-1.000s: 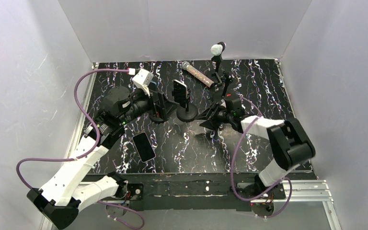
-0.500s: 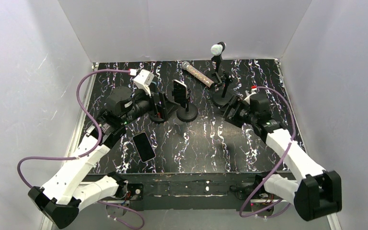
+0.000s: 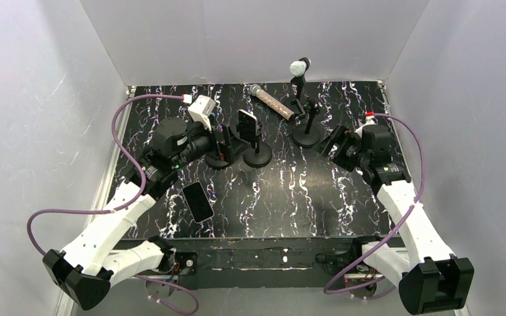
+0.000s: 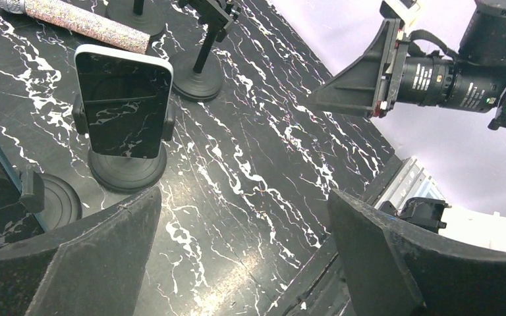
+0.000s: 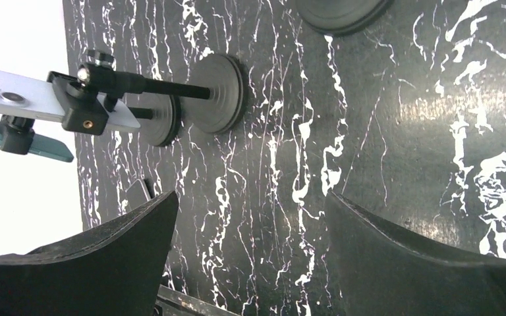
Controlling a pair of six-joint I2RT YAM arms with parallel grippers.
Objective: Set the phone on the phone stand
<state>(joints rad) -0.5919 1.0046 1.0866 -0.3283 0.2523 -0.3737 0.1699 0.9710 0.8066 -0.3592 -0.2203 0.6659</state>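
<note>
Black surface (image 3: 290,197): phone (image 3: 248,124) upright on stand (image 3: 258,157); left claw (image 4: 242,197) at its nine o'clock, right claw (image 5: 250,197) at three, both gaping, empty.

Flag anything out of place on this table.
One phone lies flat on the table near the front left, on no stand, while another phone sits upright in its stand. A glittery microphone lies on its side at the back, beside an empty stand.

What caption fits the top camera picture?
Both open, the left gripper and right gripper flank a phone on its stand.
</note>
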